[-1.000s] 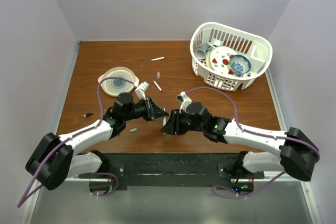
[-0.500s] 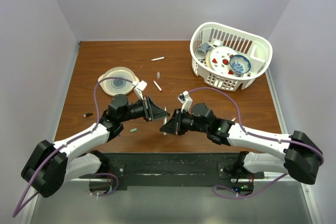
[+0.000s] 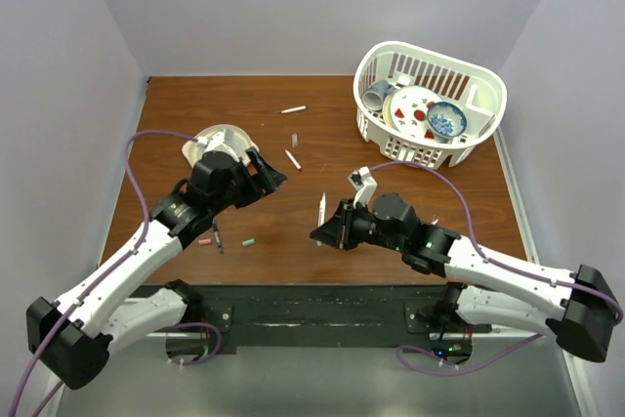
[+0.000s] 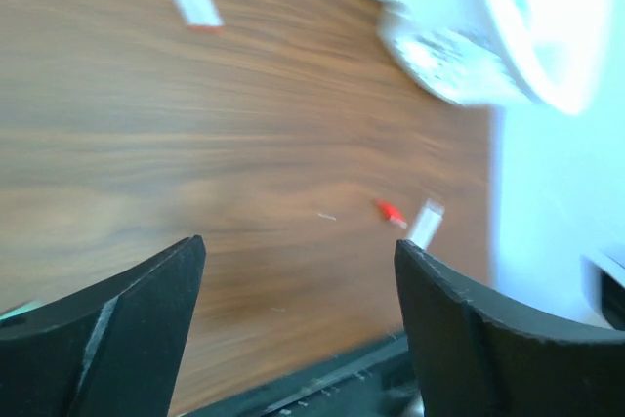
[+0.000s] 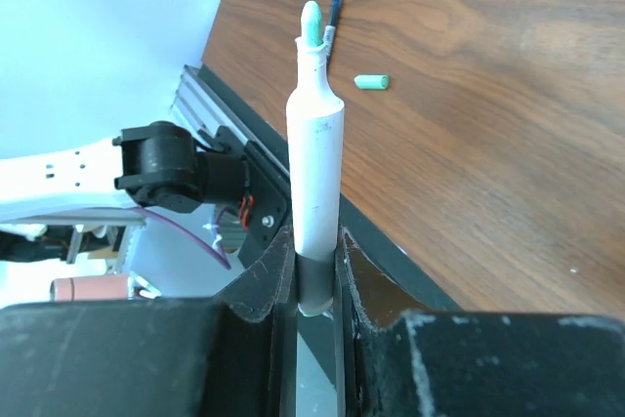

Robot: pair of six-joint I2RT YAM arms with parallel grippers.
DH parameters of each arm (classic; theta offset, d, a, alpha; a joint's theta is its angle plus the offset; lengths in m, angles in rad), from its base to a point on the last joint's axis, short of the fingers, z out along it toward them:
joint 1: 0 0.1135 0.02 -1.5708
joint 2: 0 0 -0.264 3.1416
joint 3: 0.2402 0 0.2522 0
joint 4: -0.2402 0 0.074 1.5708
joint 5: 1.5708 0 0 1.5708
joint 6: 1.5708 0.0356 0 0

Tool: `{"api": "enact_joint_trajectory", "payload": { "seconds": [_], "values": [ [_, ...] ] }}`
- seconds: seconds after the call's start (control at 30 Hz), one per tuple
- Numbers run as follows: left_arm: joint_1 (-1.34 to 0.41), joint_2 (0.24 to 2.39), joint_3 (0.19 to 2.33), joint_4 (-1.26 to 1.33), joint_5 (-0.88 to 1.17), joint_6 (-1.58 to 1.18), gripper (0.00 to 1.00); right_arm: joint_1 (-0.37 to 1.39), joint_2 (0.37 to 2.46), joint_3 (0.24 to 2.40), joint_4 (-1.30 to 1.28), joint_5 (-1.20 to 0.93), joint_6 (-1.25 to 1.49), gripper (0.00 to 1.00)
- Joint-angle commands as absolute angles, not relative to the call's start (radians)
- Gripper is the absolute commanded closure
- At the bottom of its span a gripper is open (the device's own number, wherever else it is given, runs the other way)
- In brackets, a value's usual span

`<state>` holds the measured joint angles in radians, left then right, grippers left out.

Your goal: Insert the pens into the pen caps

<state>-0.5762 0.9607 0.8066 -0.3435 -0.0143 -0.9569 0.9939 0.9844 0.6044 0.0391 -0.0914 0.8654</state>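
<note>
Brown tabletop [image 3: 176,104], near centre: I hold a white pen [image 5: 317,153], green nib bare, upright, clamped in the right gripper [image 5: 314,275]. Meanwhile the left gripper [image 4: 298,256] stands wide, empty. Next, I judge, it must fetch the green cap [image 5: 372,81] lying near-left and align it.

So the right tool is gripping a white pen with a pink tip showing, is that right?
Not quite: the tip is green, not pink. The right wrist view shows the right tool gripping the white pen with that tip uncapped.
</note>
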Motion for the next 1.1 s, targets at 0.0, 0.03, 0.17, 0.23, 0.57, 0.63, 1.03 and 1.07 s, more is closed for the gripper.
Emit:
{"api": "enact_joint_trajectory", "payload": {
  "seconds": [0.0,0.03,0.17,0.23,0.57,0.63,1.03,1.07],
  "values": [
    [-0.565,0.94,0.871,-0.651,-0.284,-0.999,0.2,0.997,0.954,0.661,-0.035,-0.038,0.815,1.0],
    [-0.566,0.937,0.876,-0.546,-0.256,-0.889,0.22,0.994,0.951,0.669,-0.064,-0.037,0.807,1.0],
    [-0.565,0.997,0.968,-0.615,-0.253,-0.383,0.23,0.996,0.905,0.687,-0.12,-0.015,0.781,1.0],
    [-0.566,1.037,1.023,-0.685,-0.244,-0.264,0.19,0.996,0.882,0.68,-0.13,-0.009,0.778,1.0],
    [-0.623,1.131,0.997,-0.748,0.003,0.366,0.31,0.996,0.854,0.712,-0.235,-0.032,0.704,1.0],
    [-0.623,1.131,0.96,-0.77,-0.032,0.405,0.27,0.996,0.829,0.715,-0.259,-0.037,0.689,1.0],
    [-0.637,1.319,0.876,-0.744,-0.005,0.431,0.36,0.997,0.746,0.801,-0.342,-0.002,0.657,1.0],
    [-0.637,1.344,0.873,-0.739,-0.006,0.425,0.36,0.997,0.741,0.802,-0.342,-0.002,0.657,1.0]
  ]
}}
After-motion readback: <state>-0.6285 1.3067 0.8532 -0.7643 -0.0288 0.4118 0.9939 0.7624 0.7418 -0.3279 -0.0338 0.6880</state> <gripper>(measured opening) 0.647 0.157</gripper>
